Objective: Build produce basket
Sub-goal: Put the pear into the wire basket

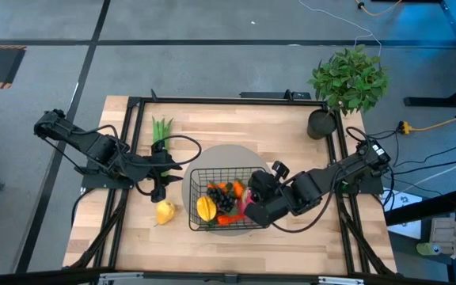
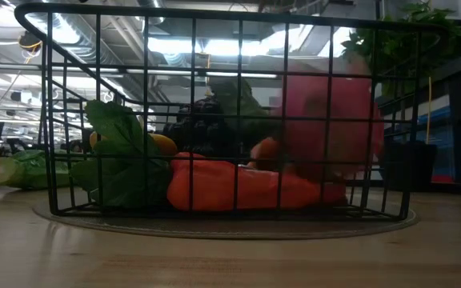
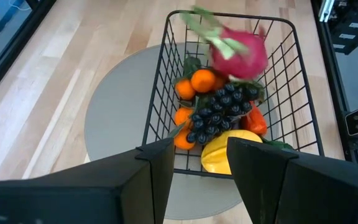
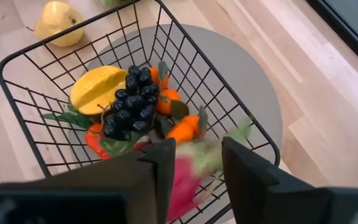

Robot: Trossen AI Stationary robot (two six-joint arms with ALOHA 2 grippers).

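The black wire basket (image 1: 199,178) stands on a round grey mat (image 1: 212,154) and holds a yellow fruit (image 4: 98,87), dark grapes (image 4: 129,102), small oranges (image 3: 202,79) and an orange carrot (image 2: 246,188). A pink dragon fruit (image 3: 238,51) shows blurred inside the basket's right end, just below my right gripper (image 4: 197,149), which is open over that end. No finger shows on the fruit in the left wrist view. My left gripper (image 3: 201,149) hangs open and empty off the basket's left side (image 1: 163,176).
A loose yellow fruit (image 1: 165,211) lies on the table left of the basket, near my left gripper. Long green stalks (image 1: 162,131) lie at the far left. A potted plant (image 1: 348,79) stands at the far right corner. A black frame (image 1: 133,103) borders the tabletop.
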